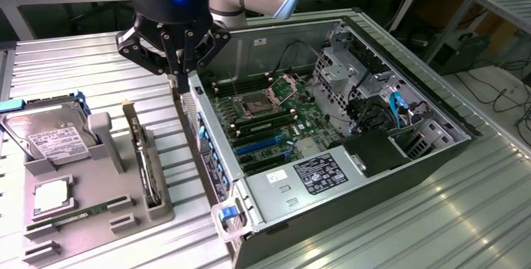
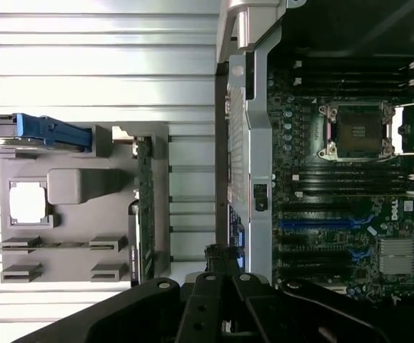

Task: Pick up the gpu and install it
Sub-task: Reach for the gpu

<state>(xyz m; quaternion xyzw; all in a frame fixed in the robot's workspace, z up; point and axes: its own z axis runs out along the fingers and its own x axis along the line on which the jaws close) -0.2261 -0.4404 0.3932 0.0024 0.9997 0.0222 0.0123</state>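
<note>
Closed and empty at upper left, the black claw (image 1: pixel 178 81) could be struck against the grey metal computer case wall (image 1: pixel 203 126); the thin green gpu card (image 1: pixel 145 163) is seen ungrasped.

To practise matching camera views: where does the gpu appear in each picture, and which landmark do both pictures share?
Exterior view: the gpu stands on edge in the tray, on the exterior view's left, beside the case.
Wrist view: the gpu stands on edge along the side of the tray nearest the case.
Shared landmark: the pale square chip in the tray.
</note>
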